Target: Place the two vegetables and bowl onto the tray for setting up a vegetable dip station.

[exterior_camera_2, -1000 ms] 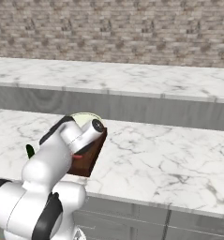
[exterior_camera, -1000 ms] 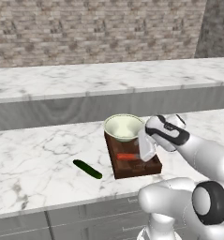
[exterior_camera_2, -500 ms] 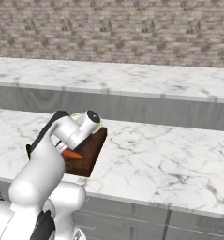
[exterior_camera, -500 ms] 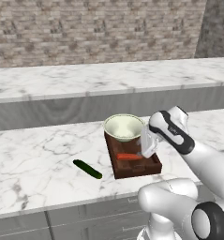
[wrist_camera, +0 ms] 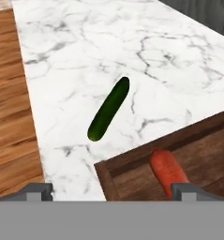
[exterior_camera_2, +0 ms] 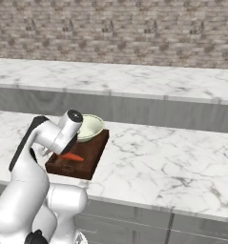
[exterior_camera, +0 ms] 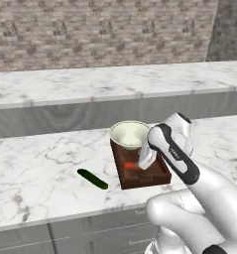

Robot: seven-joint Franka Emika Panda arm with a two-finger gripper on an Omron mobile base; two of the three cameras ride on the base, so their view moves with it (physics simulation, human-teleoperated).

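Just one cucumber (wrist_camera: 109,108); one carrot (wrist_camera: 168,171)

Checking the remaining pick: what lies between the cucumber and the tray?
Bare marble counter only, seen in the hand view: the cucumber lies apart from the tray.

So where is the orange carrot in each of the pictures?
Left base view: the carrot lies on the tray, just left of the white arm, below the bowl.
Right base view: the carrot sits at the left part of the tray, beside the arm.
Hand view: the carrot is at the bottom right, inside the tray's corner.
Shared landmark: the dark wooden tray it lies on.
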